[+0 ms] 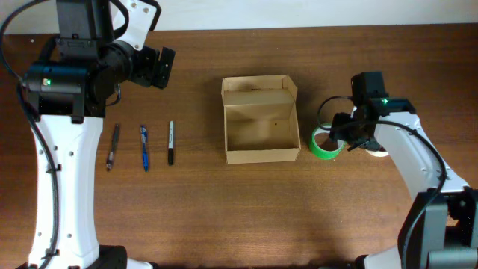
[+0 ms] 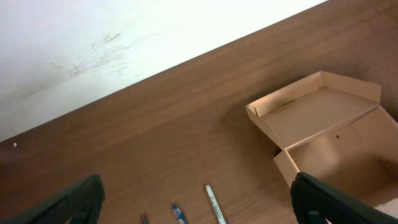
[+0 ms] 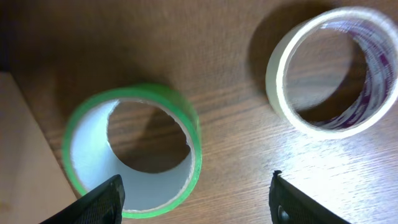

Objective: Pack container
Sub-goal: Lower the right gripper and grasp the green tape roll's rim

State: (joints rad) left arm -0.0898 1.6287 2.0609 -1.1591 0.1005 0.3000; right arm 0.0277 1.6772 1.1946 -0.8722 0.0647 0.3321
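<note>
Dark brown wood table fills your view, with a white wall along its far edge. At the middle of it sits the container, upright, its flap lid folded back flat toward the wall and its inside bare.

Your right gripper hangs on the right side of the box, close to its right wall but not touching it. Its jaws stand apart and hold nothing. In the right wrist view one of the fingers overlaps the near rim of the green tape roll, while the other is over bare wood to the side, so the roll is only partly between them. That green roll lies flat just beside the container, whose tan wall shows at the left edge of the wrist view. A white tape roll lies flat a little farther out, apart from the green one.

Your left gripper is raised at the far left, well apart from the container, jaws spread wide and empty. Below it, left of the box, a dark pen, a blue pen and a black marker lie side by side, apart from one another.
</note>
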